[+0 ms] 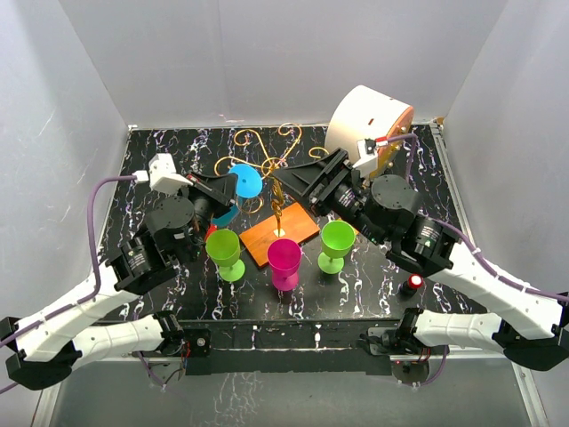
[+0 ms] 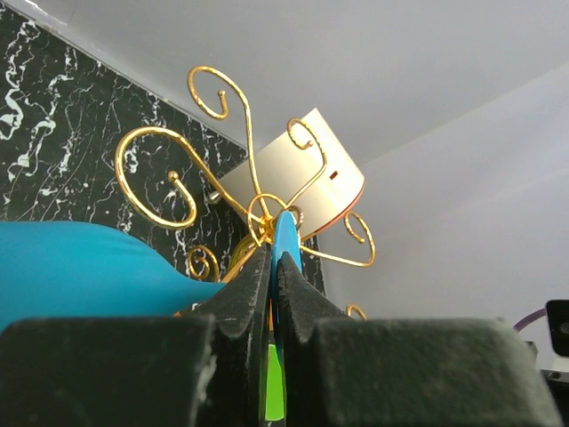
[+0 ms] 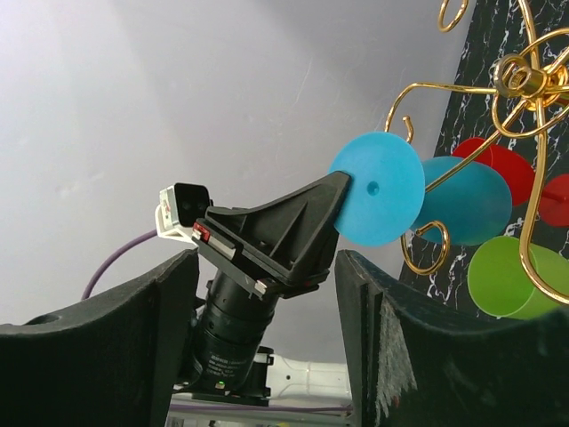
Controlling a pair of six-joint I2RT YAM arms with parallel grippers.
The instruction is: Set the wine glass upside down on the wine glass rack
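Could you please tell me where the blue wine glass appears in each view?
Top external: blue wine glass just left of centre, beside the gold rack.
Left wrist: blue wine glass fills the lower left, its foot pinched in the left pincer.
Right wrist: blue wine glass right of centre, foot disc toward the camera.
Shared landmark: gold rack, in all three.

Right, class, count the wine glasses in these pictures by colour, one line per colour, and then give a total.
blue glass: 1
green glasses: 2
magenta glass: 1
red glass, mostly hidden: 1
Total: 5
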